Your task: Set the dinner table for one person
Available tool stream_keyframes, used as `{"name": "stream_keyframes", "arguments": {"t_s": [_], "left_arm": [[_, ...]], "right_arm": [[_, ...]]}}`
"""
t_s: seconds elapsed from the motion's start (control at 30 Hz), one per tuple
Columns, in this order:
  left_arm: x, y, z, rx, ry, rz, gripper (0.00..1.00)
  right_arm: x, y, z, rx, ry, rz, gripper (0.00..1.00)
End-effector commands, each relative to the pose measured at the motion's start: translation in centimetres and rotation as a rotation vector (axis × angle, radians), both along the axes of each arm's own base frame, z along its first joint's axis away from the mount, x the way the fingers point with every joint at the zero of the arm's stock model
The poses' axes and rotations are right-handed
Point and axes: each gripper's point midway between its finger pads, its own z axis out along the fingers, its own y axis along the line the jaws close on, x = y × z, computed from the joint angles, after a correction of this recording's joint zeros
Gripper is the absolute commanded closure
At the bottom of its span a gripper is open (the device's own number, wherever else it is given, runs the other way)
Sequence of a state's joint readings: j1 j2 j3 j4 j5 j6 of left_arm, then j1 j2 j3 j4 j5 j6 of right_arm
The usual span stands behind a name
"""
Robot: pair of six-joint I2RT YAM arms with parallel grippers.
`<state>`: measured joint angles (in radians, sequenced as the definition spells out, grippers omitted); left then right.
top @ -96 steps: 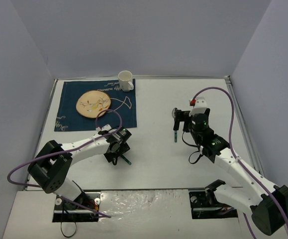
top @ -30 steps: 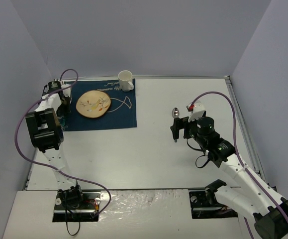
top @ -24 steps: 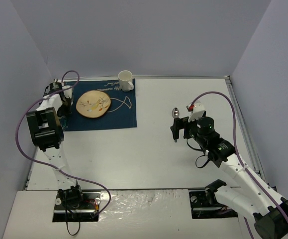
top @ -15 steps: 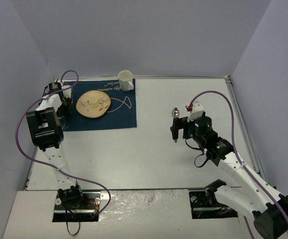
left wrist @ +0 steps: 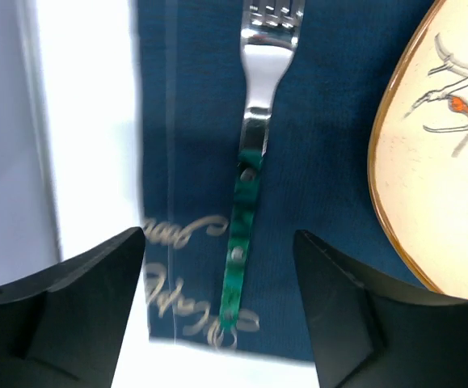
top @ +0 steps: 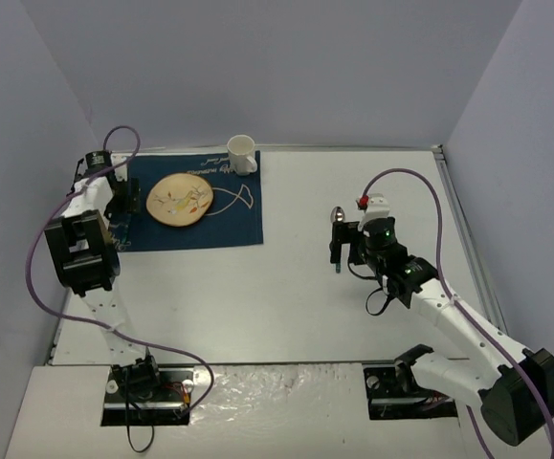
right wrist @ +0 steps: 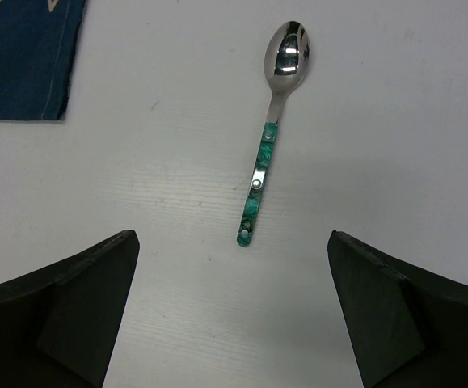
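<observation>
The left gripper (left wrist: 217, 238) is being held wide apart over the fork (left wrist: 246, 210), with nothing clenched. The fork is being shown flat on the blue fish-print mat (left wrist: 330, 121), just left of the plate (left wrist: 436, 162). Its long axis runs near to far, tines toward the far edge of the dinner table (top: 353, 316). The right gripper (right wrist: 232, 234) is being held spread above the spoon (right wrist: 266, 145), bowl pointing far, on bare tabletop.

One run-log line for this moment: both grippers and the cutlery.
left gripper open over fork | fork flat on mat beside plate | right gripper open over spoon | spoon on table, not gripped
</observation>
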<state>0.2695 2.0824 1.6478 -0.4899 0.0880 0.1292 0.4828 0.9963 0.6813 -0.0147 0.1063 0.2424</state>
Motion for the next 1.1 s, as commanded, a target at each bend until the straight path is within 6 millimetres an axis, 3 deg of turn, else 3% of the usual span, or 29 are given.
{"name": "stream_keyframes", "arguments": {"t_s": [0.0,0.17,0.37,0.47,0.6,0.67,0.73,0.9,1.07], "left_arm": [[-1.1,1.6,14.5,0.069,-0.285,0.209,0.23],[-5.6,-0.4,18.2,-0.018,-0.362,0.333,0.10],[-11.4,-5.0,18.7,-0.165,-0.392,0.346,0.03],[-14.2,-7.1,19.3,-0.203,-0.418,0.331,0.03],[-16.6,-10.3,18.9,-0.252,-0.387,0.252,0.03],[-17.4,-11.4,18.5,-0.263,-0.353,0.220,0.03],[-19.1,-12.8,18.3,-0.275,-0.327,0.171,0.03],[-21.3,-13.2,18.1,-0.267,-0.323,0.160,0.03],[-22.4,-13.0,17.6,-0.241,-0.308,0.145,0.03]], "right_arm": [[2.7,-0.2,0.5,0.027,0.009,-0.130,0.00],[4.7,-0.2,-2.0,-0.014,0.083,-0.203,0.01],[6.9,-0.5,-4.8,-0.082,0.151,-0.257,0.08],[7.7,-0.4,-6.8,-0.099,0.190,-0.262,0.20],[8.0,-0.1,-8.8,-0.105,0.234,-0.253,0.38],[8.0,-0.1,-9.3,-0.108,0.243,-0.254,0.42],[8.0,-0.2,-10.6,-0.114,0.266,-0.255,0.54],[7.8,-0.2,-12.0,-0.108,0.284,-0.253,0.71],[7.1,-0.3,-13.3,-0.112,0.308,-0.252,0.81]]}}
